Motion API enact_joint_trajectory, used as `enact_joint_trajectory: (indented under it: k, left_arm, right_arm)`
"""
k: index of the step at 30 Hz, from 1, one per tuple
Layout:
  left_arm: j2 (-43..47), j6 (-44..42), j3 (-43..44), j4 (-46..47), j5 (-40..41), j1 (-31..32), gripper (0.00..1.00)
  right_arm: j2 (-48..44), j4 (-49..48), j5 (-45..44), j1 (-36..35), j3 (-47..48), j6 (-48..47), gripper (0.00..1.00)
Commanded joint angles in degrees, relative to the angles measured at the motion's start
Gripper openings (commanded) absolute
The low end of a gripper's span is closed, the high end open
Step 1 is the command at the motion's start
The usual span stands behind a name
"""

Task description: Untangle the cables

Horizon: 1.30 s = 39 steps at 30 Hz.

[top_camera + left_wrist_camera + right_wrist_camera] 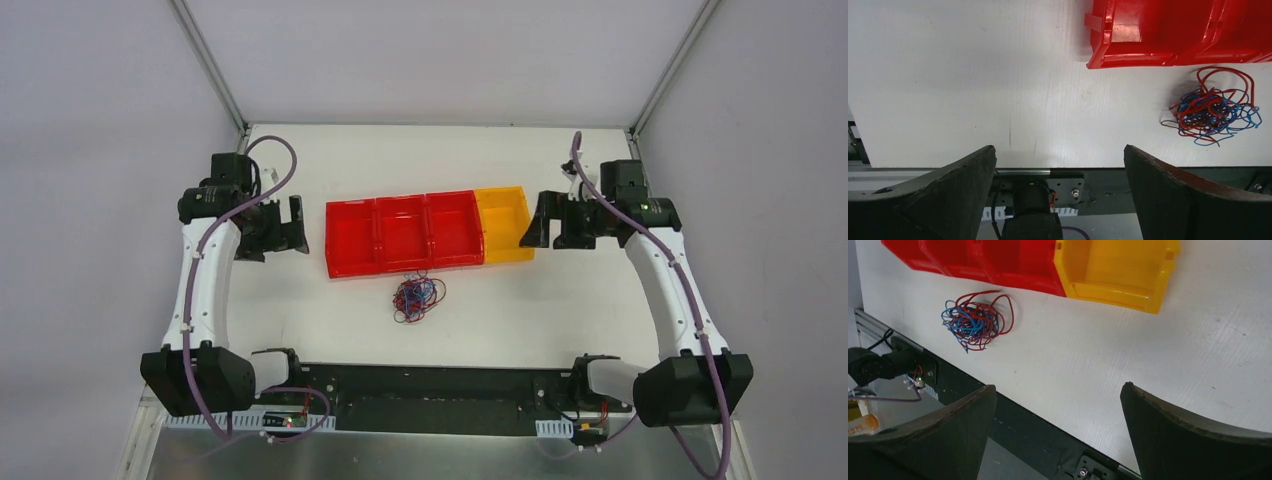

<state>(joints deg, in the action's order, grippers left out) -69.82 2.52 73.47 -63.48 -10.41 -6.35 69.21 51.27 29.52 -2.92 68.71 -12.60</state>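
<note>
My left gripper (296,226) hangs above the left part of the table (600,310), well apart from every object, with its jaws spread wide and nothing between them. In the left wrist view both dark fingers (948,190) frame bare white surface and the near edge of the table. My right gripper (538,222) hangs on the opposite side, just beside the right end of the yellow bin (508,256), and its jaws likewise stand wide with nothing held. The cables (417,297) lie on the table as one small clump of thin red and blue wires, in front of the row of red bins (380,266), near its front wall but apart from it. The clump sits roughly midway between my two grippers and closer to the arm bases than the bins are. A few red loops stand out from the clump toward the bins. The row consists of three red bins side by side, with the yellow bin set against its right end. In the left wrist view the clump lies at the right, below the corner of a red bin; in the right wrist view it lies at the upper left, below the red bins. Neither gripper touches the cables or a bin
</note>
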Motion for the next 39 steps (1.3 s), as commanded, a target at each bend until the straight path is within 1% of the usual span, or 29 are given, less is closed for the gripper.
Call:
enact_joint_trajectory:
  k: [1,3,9,12,14,16,20,27,30,31,33,34,35,36,37,39]
  left_arm:
    - [4.23,4.21,1.13,-0.93,-0.77,0.32,1.0]
    - [5.93,3.48,1.14,-0.89,-3.54,0.29,1.0]
    - [13.26,1.83,-3.67,2.13,-19.43,0.3,1.0]
    - [15.04,4.28,-8.61,4.82,-29.34,0.29,1.0]
    - [15.71,7.65,-12.46,8.1,-34.32,0.3,1.0]
    - [16.23,11.53,-16.49,12.2,-37.57,0.33,1.0]
    - [16.58,16.38,-21.87,18.59,-39.41,0.32,1.0]
    - [15.7,20.33,-27.06,22.16,-38.4,0.48,1.0]
    - [15.09,21.8,-29.69,24.92,-38.31,1.12,1.0]
    - [14.63,22.6,-30.54,26.31,-38.14,1.61,1.0]
    - [13.39,24.57,-32.73,30.05,-37.28,3.65,1.0]
    - [12.59,25.37,-33.49,32.34,-36.66,5.24,1.0]
    - [11.81,26.28,-34.44,35.15,-36.2,6.02,0.98]
    - [11.03,27.26,-35.39,37.97,-35.76,8.48,0.96]
    - [10.23,28.24,-36.4,41.09,-35.26,10.08,0.96]
    - [8.04,29.41,-38.14,46.7,-34.3,13.74,0.95]
  right_arm:
    - [-0.45,-0.29,1.43,-6.39,1.02,-2.26,0.99]
    - [1.18,-0.6,0.97,-10.24,1.71,-3.97,0.99]
    - [8.2,-1.74,1.55,-21.16,4.25,-5.63,0.99]
    - [12.06,-4.53,2.52,-26.46,5.24,-5.07,0.99]
    - [14.56,-6.7,3.23,-29.43,5.89,-4.15,0.99]
    - [16.96,-9.4,3.78,-32.09,6.23,-2.9,0.99]
    - [21.3,-15.28,3.21,-36.2,6.4,-0.12,0.99]
    - [26.86,-22.61,1.42,-42.71,5.23,1.07,0.99]
    - [29.17,-26.83,-1.27,-44.69,3.14,2.7,0.95]
    - [29.98,-28.5,-1.77,-44.82,2.41,3.58,0.91]
    - [31.5,-29.26,-2.59,-44.83,1.81,4.88,0.74]
    - [31.98,-29.34,-2.94,-44.85,1.72,5.4,0.63]
    - [32.25,-29.3,-2.9,-44.83,1.63,5.82,0.52]
    - [32.19,-29.29,-2.49,-44.87,1.42,6.1,0.4]
    - [31.84,-29.45,-1.84,-44.87,1.24,6.05,0.24]
    - [30.61,-30.89,-0.76,-44.85,0.24,6.66,0.0]
